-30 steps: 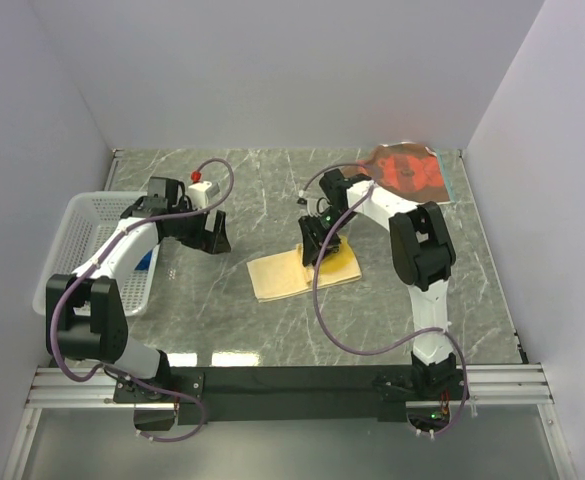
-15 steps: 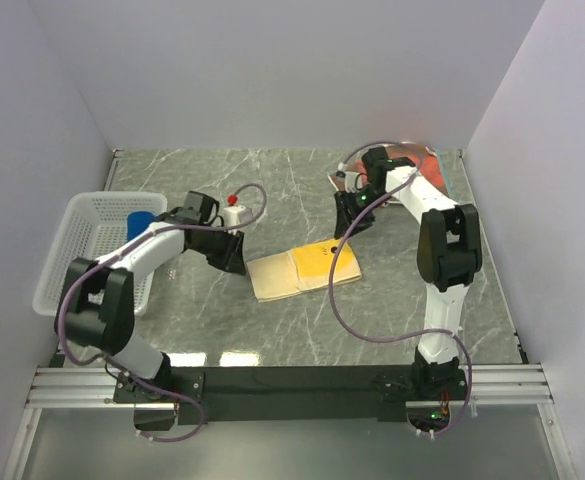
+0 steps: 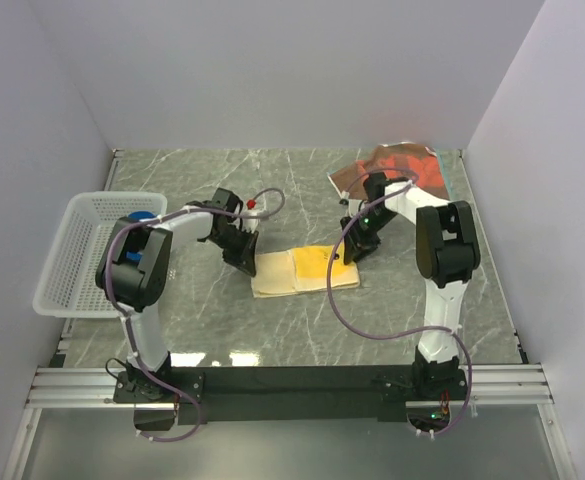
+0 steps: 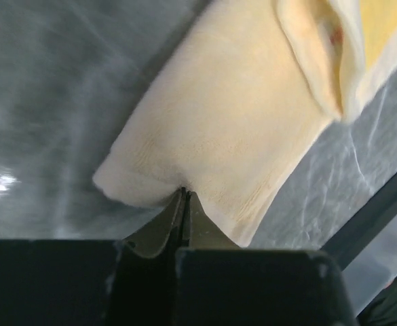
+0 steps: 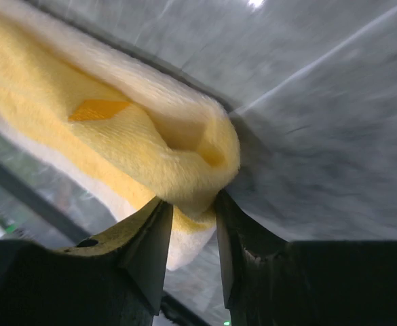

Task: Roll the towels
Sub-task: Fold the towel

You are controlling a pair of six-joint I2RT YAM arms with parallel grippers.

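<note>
**Both claws clamped on the yellow towel, one at each end**

The left claw [image 4: 183, 198] is closed tight, its two fingers pressed flat together with no gap showing. Their tips meet at the pale cream edge of the yellow towel [image 3: 294, 274]. The cloth dimples inward right where they bite, so a thin pinch of the hem sits between them. Beyond the tips the cream side spreads away flat on the table [image 3: 272, 335], and further off the cloth folds over to show its deeper yellow face.

The right claw [image 5: 190, 221] is part-way closed around a thicker bite. Its fingers [image 5: 150, 248] stand either side of a doubled-over corner of the same towel. The plush fold fills the gap between them and bulges out above the tips. An orange patch [image 5: 100, 109] shows on the yellow surface a little way back from the grip.

From above, the towel lies near the middle of the grey marbled table, cream half to the left and yellow half to the right. The left claw is at its left edge and the right claw at its right edge. The brown-and-orange patterned towel [image 3: 404, 168] lies crumpled in the far right corner, behind the right arm [image 3: 442, 250]. A white mesh basket [image 3: 67, 262] stands at the table's left side, and the blue towel [image 3: 142, 216] rests inside it, partly hidden by the left arm [image 3: 137, 275]
</note>
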